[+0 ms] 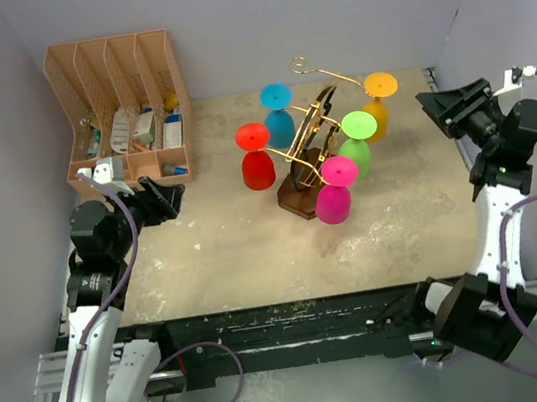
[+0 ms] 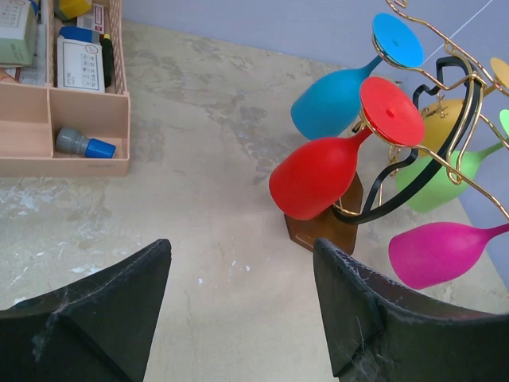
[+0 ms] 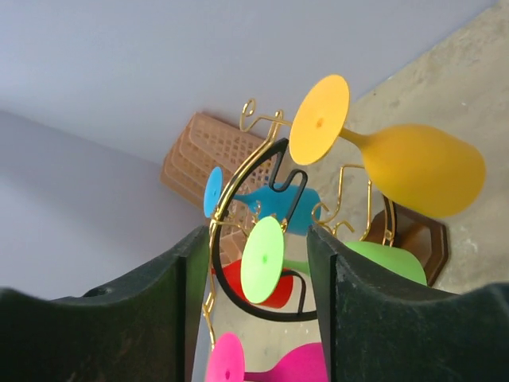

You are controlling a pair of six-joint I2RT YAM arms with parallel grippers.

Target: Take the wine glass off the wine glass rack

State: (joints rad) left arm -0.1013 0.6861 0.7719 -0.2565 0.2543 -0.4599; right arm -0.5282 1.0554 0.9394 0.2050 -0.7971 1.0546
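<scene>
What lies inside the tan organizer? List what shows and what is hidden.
In the organizer, a front compartment holds a grey, blue-capped tube. Behind it stand a white labelled box and a yellow item. The slot bottoms are hidden by the walls.

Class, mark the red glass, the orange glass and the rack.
red wine glass (image 2: pixel 314 177): left wrist view, bowl.
orange wine glass (image 3: pixel 421 169): right wrist view, bowl.
wine glass rack (image 1: pixel 297 200): top external view, wooden base.
</scene>
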